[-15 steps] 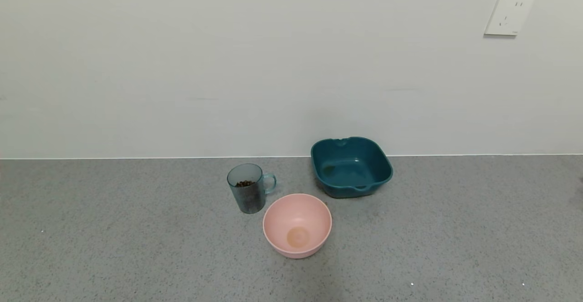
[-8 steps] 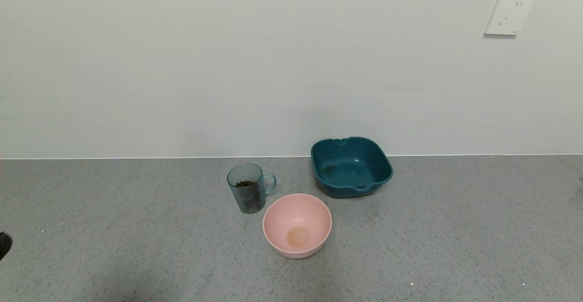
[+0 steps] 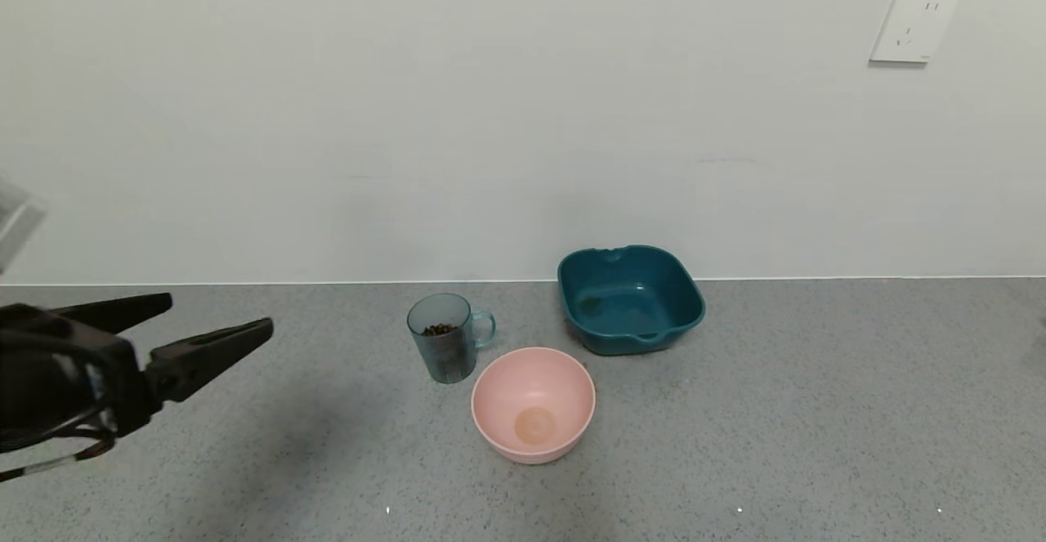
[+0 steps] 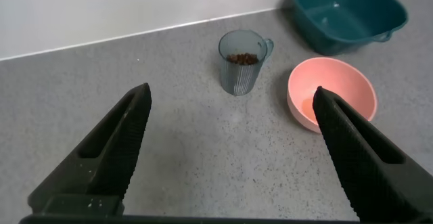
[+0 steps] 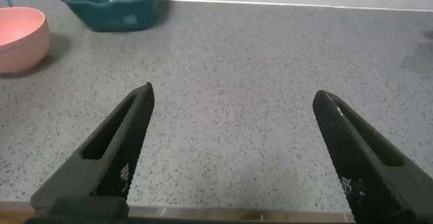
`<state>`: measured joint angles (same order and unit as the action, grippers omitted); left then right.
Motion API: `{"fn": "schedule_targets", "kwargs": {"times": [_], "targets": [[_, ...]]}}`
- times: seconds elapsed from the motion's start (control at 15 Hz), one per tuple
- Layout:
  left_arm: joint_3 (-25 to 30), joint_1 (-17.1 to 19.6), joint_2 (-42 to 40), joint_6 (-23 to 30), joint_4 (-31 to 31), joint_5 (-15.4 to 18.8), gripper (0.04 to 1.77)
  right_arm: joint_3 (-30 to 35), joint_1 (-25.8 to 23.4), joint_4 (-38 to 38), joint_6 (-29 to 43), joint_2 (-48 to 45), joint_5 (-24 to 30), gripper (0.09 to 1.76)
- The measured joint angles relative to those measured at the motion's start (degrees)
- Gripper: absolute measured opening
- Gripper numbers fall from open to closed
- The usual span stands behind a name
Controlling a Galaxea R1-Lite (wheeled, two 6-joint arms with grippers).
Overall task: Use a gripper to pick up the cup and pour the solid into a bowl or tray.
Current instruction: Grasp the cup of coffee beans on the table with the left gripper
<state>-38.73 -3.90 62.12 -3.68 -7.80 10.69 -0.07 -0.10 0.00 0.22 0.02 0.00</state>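
I see the grey speckled surface (image 3: 776, 411) carrying everything. My left pincer (image 3: 216, 320), black with its two long fingers spread wide apart, has just swung into the head view from the robot's left; half a second ago only a dark sliver showed there. It holds nothing and sits well to the left of the cup, pointing toward it, so I judge the reach has begun.

The dark teal square basin (image 3: 629, 298) stands right of the cup, farther back. The round pale pink bowl (image 3: 533, 404) sits empty just beside the cup, nearer me. The translucent blue-green ribbed cup (image 3: 442, 338) stands upright, unmoved, handle toward the basin, with the reddish-brown bean-like solid (image 3: 440, 329) inside.

My right pincer (image 5: 230, 149), fingers apart too, waits far right of the cup.
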Motion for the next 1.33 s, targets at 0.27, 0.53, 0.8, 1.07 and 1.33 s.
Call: {"fn": "schedule_targets", "kwargs": {"times": [0.27,0.53,0.8,1.07,1.33], "targets": [[0.8,-0.2,16.4,-0.4,-10.3,0.3,1.72,0.0,0.0,0.0,0.0,0.0,0.0,1.71],[4.8,-1.5,29.9,-2.6,-25.6,0.4,1.72,0.0,0.0,0.0,0.0,0.0,0.0,1.71],[8.7,-4.5,38.9,-5.4,-34.0,0.3,1.72,0.0,0.0,0.0,0.0,0.0,0.0,1.71],[9.2,-6.0,46.6,-5.7,-40.3,0.2,1.72,0.0,0.0,0.0,0.0,0.0,0.0,1.71],[8.9,-6.2,54.3,-5.7,-52.0,0.4,1.72,0.0,0.0,0.0,0.0,0.0,0.0,1.71]]}}
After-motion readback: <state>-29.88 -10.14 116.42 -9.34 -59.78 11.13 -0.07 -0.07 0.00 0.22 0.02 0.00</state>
